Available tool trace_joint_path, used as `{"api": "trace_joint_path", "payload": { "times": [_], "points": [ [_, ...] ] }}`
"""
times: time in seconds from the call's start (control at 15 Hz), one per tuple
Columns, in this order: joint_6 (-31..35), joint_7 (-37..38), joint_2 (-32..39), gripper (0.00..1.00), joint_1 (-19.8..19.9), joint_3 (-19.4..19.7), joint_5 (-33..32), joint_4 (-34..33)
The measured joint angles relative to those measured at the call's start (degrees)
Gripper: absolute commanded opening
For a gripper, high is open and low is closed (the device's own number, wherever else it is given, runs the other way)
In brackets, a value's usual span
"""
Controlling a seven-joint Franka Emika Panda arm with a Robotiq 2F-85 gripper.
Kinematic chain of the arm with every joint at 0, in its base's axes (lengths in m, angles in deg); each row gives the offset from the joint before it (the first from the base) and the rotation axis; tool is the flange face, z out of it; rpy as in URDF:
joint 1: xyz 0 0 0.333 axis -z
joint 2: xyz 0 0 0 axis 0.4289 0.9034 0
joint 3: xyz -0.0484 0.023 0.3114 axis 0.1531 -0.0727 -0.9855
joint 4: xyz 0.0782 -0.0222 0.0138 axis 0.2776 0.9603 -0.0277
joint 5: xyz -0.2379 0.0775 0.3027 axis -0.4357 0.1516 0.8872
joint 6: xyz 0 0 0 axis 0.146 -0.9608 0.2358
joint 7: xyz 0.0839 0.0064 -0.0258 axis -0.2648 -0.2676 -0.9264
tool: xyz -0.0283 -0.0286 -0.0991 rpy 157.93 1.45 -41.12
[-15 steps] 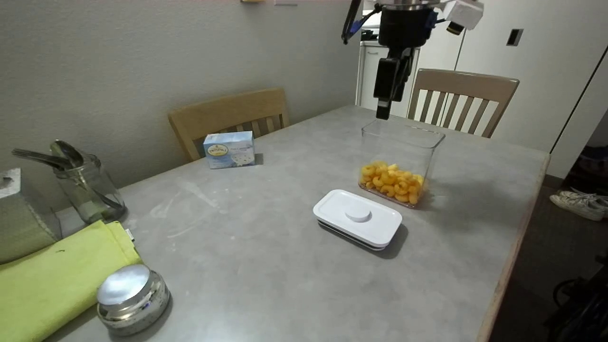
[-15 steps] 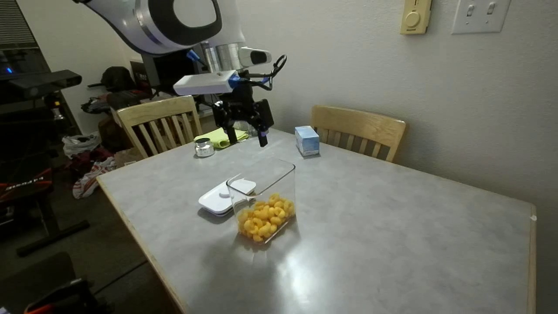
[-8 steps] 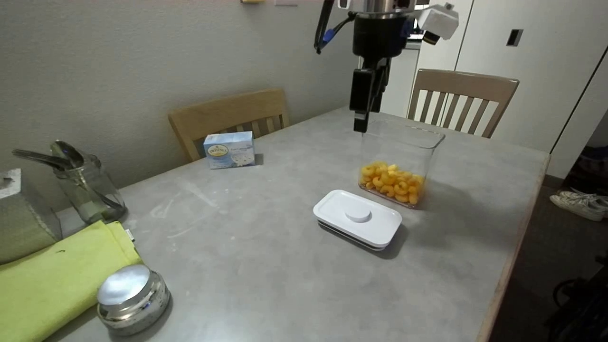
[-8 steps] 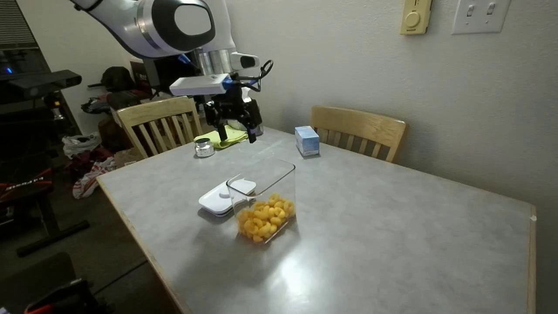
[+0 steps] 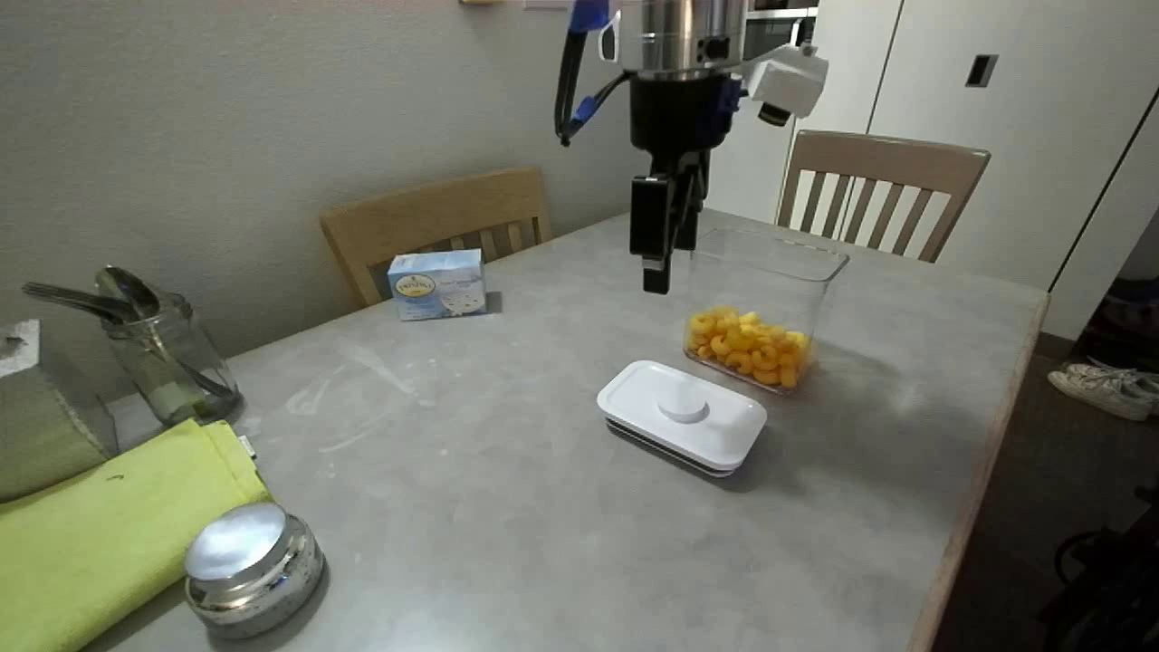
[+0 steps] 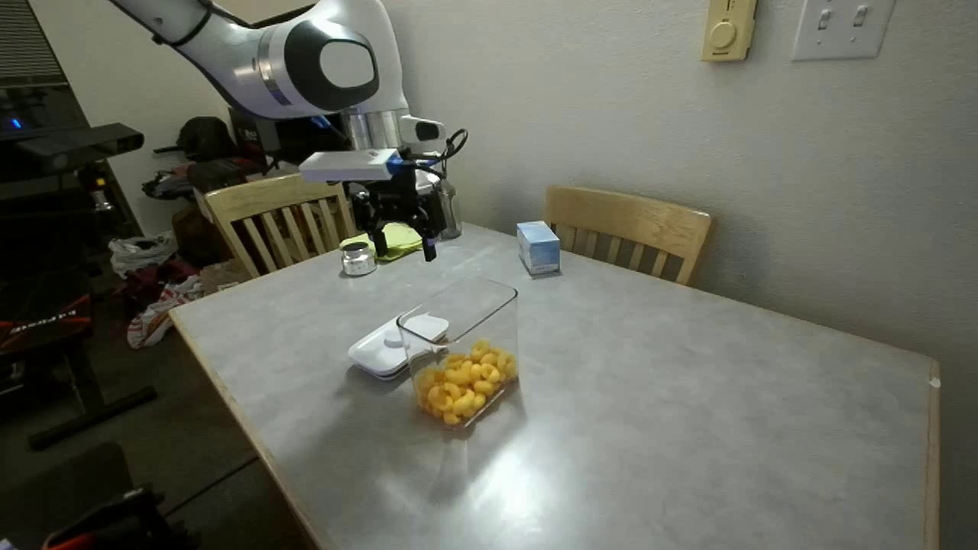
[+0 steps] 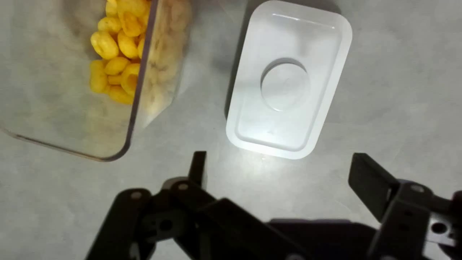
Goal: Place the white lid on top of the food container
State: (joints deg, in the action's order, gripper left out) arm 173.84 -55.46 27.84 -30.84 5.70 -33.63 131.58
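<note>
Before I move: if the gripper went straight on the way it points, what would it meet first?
Likely the lid: the gripper points down, and the lid lies below it in both exterior views. Depth is unclear, so it might instead reach the table just beside the lid.

Clear rectangular container (image 5: 770, 292) holds yellow curved pieces (image 5: 744, 348). In both exterior views, white rectangular plastic lid (image 5: 682, 417) lies left thereof.

In an exterior view, the box (image 5: 438, 286) bears the brand TWININGS in the oval label (image 5: 416, 286) on its front. Smaller print (image 5: 463, 282) beside the oval is too blurred to read. In an exterior view, red lettering (image 6: 47, 319) on a dark object (image 6: 47, 294) at the left edge is illegible.
</note>
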Motion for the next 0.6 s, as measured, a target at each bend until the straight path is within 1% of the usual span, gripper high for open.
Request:
{"api": "trace_joint_path", "payload": {
  "times": [0.4,0.6],
  "points": [
    [-0.05,1.41,3.95,1.0,-0.02,-0.83,4.1,-2.35],
    [0.07,3.25,5.73,1.0,-0.01,-0.83,4.39,-2.6]
  ]
}}
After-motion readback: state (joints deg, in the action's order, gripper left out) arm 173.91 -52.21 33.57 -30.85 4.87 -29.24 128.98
